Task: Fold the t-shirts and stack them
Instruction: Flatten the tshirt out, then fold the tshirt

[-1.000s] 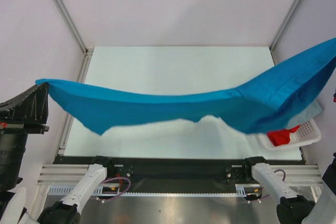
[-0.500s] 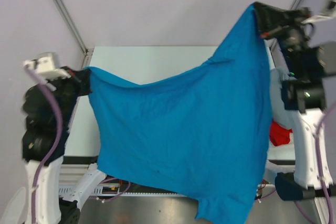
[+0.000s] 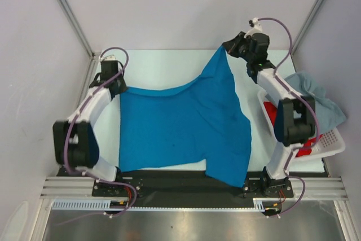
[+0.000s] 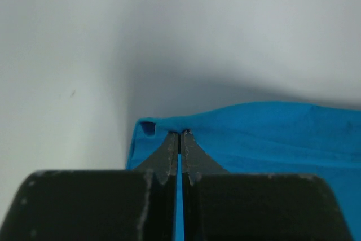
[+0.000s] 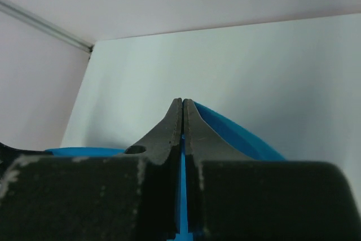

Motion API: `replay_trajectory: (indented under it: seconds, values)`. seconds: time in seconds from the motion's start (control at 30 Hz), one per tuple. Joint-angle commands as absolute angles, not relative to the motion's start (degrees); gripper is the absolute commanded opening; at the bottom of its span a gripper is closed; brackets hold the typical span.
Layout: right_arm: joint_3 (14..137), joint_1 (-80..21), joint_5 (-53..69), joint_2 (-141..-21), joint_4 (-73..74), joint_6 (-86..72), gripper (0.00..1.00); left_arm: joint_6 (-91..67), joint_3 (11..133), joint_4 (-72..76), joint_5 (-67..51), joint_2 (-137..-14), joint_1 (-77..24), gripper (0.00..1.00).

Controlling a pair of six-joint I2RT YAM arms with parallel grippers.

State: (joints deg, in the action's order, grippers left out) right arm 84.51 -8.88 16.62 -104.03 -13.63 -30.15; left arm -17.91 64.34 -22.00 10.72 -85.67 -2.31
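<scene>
A moment before, the blue shirt [image 3: 180, 128] was hanging in the air between the two arms. Now it lies spread on the table [image 3: 163, 69] in the middle of the frame. I judge that the laying-out step is almost finished and the folding can begin soon.

The left gripper [image 3: 119, 87] is pinched tight on the shirt's upper left corner, low near the table. The right gripper [image 3: 227, 47] is also pinched tight on the upper right corner, at the top of the frame. That corner is pulled up into a point, so this side is not yet flat. The lower right part of the shirt reaches over the near edge of the table.

At the right edge, the red shirt [image 3: 304, 150] and the pale shirt [image 3: 318, 97] wait in the basket [image 3: 333, 139]
</scene>
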Motion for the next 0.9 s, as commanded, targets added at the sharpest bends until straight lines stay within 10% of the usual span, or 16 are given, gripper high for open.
replay_trajectory:
  seconds: [0.0, 0.87]
  values:
    - [94.5, -9.1, 16.4, -110.0, -17.7, -27.1, 0.00, -16.3, 74.8, -17.7, 4.1, -96.0, 1.8, 0.00]
    - [113.6, -6.0, 21.3, -125.2, 3.2, -29.8, 0.00, -16.8, 87.3, -24.8, -5.7, -111.4, 9.2, 0.00]
